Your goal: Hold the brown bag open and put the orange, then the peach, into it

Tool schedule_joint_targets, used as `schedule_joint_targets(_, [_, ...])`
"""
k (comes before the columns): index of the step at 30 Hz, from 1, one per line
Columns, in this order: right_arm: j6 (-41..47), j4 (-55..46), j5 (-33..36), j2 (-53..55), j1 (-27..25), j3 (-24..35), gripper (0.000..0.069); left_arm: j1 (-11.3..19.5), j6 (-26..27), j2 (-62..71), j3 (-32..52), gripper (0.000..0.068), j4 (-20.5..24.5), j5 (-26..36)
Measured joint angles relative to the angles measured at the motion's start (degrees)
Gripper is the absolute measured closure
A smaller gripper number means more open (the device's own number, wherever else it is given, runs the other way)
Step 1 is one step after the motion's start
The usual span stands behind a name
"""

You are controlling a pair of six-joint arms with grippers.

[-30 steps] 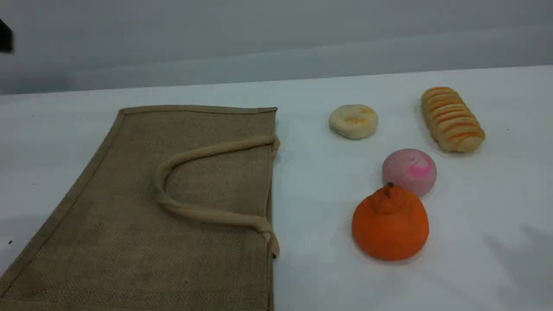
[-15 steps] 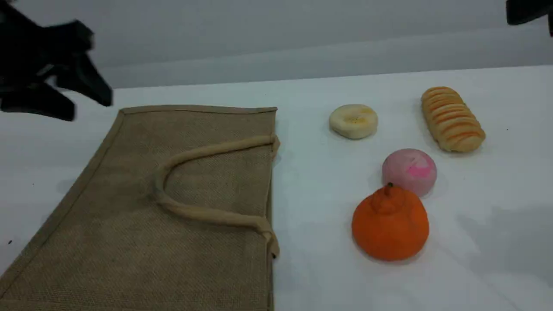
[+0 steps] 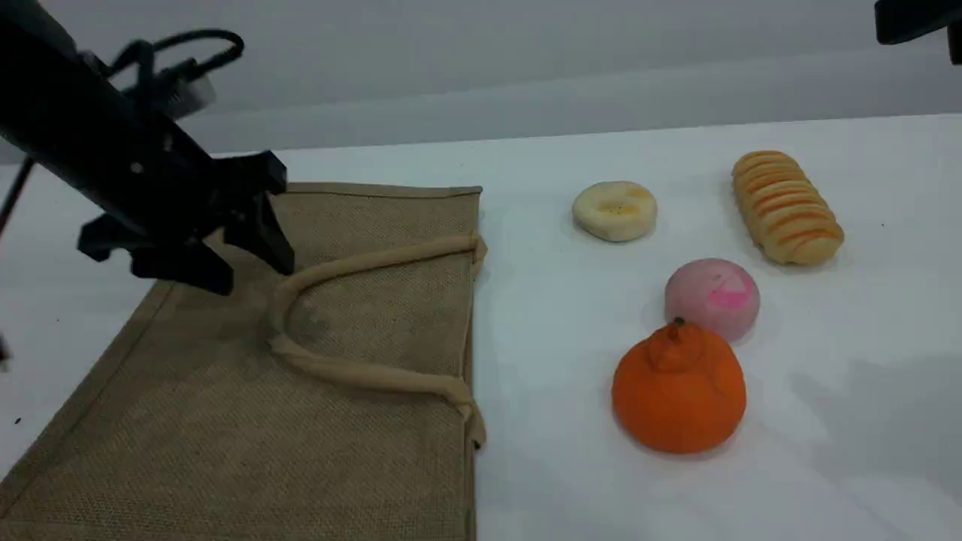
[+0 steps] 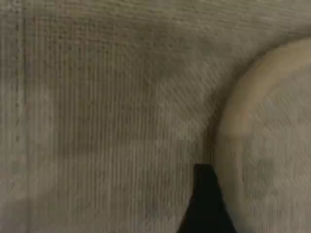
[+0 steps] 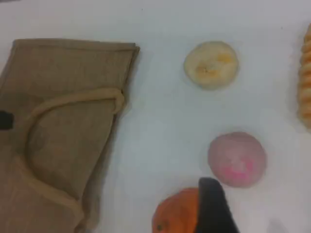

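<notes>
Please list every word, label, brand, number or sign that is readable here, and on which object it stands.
None readable. The brown bag, the orange, the peach, the round bun and the striped loaf show no text. A pale piece on the left arm is too blurred to tell.

**Robot lab bench**

A bare white table [image 3: 541, 488] spreads around the left gripper [image 3: 254, 276], a blank grey wall [image 3: 488, 68] behind it, a loose cable [image 3: 197, 35] above it. A toy bun [image 3: 615, 210] and loaf [image 3: 787, 208] lie well to its right.
</notes>
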Motion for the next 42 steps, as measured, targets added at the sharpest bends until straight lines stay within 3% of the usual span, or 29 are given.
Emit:
schedule_joint_targets(16, [0.0, 0.0, 0.3, -0.1, 0.0, 0.0, 0.0318, -0.6, -1.6, 8.7, -2.3, 0.0251, -0.2, -1.4])
schedule_joint_targets(19, [0.0, 0.0, 0.3, -0.1, 0.0, 0.0, 0.0318, -0.6, -1.6, 8.8, -2.3, 0.0313, -0.1, -1.4])
schedule_joint_targets(26, [0.0, 0.0, 0.1, 0.3, 0.0, 0.0, 0.0318, -0.6, -1.8, 9.0, -2.3, 0.0577, -5.3, -3.5])
schedule_joint_targets(31, [0.0, 1.3, 0.2, 3.3, 0.0, 0.0, 0.0318, -0.6, -0.8, 8.7, -2.3, 0.0598, -6.1, -5.2])
schedule_joint_targets(35, [-2.4, 3.9, 0.1, 7.3, 0.0, 0.0, 0.0318, -0.6, 0.2, 6.8, -3.2, 0.0598, -5.8, -2.2])
schedule_joint_targets(42, [-9.5, 12.0, 1.1, 14.0, 0.0, 0.0, 0.0318, -0.6, 1.9, 1.3, -9.1, 0.0598, -5.5, 9.2])
